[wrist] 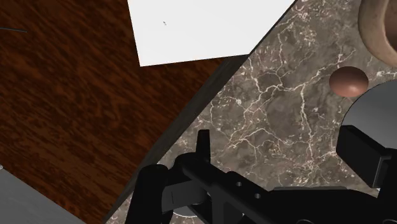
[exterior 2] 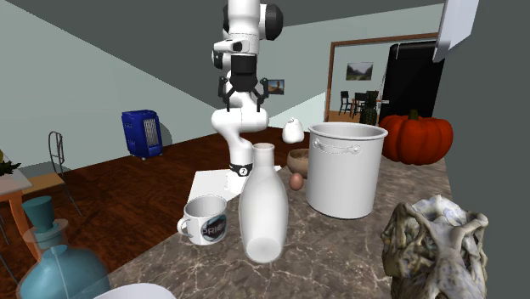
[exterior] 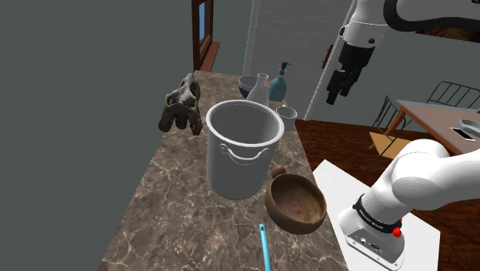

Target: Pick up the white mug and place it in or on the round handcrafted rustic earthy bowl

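The white mug (exterior 2: 206,219), with a dark round print on its side, stands near the counter's edge beside a tall white vase (exterior 2: 263,202). In the shoulder view the mug (exterior: 287,114) is behind the big pot. The brown earthy bowl (exterior: 296,202) sits on the marble counter near the stand; across the table it shows as the bowl (exterior 2: 299,160) behind the pot. My gripper (exterior: 335,94) hangs open, high above and off the counter's edge, well above the mug. Seen from across, the gripper (exterior 2: 243,104) has nothing between its fingers. In the wrist view the gripper (wrist: 280,149) looks down on the counter edge.
A large grey-white pot (exterior: 242,150) stands mid-counter between mug and bowl. A small brown egg-shaped thing (exterior: 277,171) lies beside the bowl. A dark sculpture (exterior: 181,104), a blue bottle (exterior: 281,81), a dark bowl (exterior: 248,83) and a blue stick (exterior: 264,246) are on the counter. An orange pumpkin (exterior 2: 416,136) sits behind the pot.
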